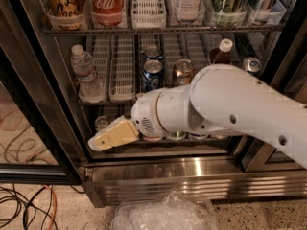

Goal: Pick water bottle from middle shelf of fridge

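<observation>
Well, from where I stood only one view was to be had. The fridge (192,178) stood with its glass door swung aside, and its top was cut off above the highest rack, where a red cola can (106,4) showed only its lower part. On the middle shelf (123,71) the water bottle (84,73) stood upright in the far left lane, in plain sight and touched by nothing. Empty white lanes lay beside it, then a blue can (152,75) and a copper can (182,72). Farther right a brown bottle (221,51) showed only its cap and shoulders above the big white arm (230,104), which covered the right part of that row and much of the bottom rack.

The gripper (99,142) hung below the middle shelf, at the left of the bottom rack, pointing left and slightly downward, under the water bottle and apart from it. Whether it was open or closed I could not tell. A small jar (101,123) peeped out just above it. Crumpled clear plastic (163,214) lay on the floor in front, cut off by the lower edge.
</observation>
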### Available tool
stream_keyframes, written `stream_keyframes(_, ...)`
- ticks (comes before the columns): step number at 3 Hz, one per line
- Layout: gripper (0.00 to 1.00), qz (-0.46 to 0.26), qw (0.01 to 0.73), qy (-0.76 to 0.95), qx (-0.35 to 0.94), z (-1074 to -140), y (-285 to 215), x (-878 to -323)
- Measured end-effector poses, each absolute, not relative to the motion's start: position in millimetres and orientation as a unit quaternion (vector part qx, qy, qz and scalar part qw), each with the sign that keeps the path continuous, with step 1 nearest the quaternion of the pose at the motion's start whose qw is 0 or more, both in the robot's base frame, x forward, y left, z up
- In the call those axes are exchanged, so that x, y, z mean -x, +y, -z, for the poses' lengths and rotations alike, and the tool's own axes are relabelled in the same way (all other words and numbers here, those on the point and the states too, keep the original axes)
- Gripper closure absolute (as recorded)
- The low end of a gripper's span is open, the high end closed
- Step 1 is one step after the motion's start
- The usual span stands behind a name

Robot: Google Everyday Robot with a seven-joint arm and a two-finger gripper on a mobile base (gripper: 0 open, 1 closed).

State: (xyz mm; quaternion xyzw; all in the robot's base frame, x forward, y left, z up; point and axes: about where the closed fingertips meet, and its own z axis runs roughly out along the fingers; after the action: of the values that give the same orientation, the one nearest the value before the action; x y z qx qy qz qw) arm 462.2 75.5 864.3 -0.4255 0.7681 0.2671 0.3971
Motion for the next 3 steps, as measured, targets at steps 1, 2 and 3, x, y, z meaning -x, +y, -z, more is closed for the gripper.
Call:
stream_keyframes(1,0.0,-0.254,0.412,0.772,0.413,-842.1,111.1,-464.7)
stream_keyframes(2,0.0,-0.193,0.431,0.786,0.399,-821.2,109.9,-455.7)
stream_keyframes(3,0.0,-0.176,0.445,0.791,0.382,-812.2,101.4,-455.4)
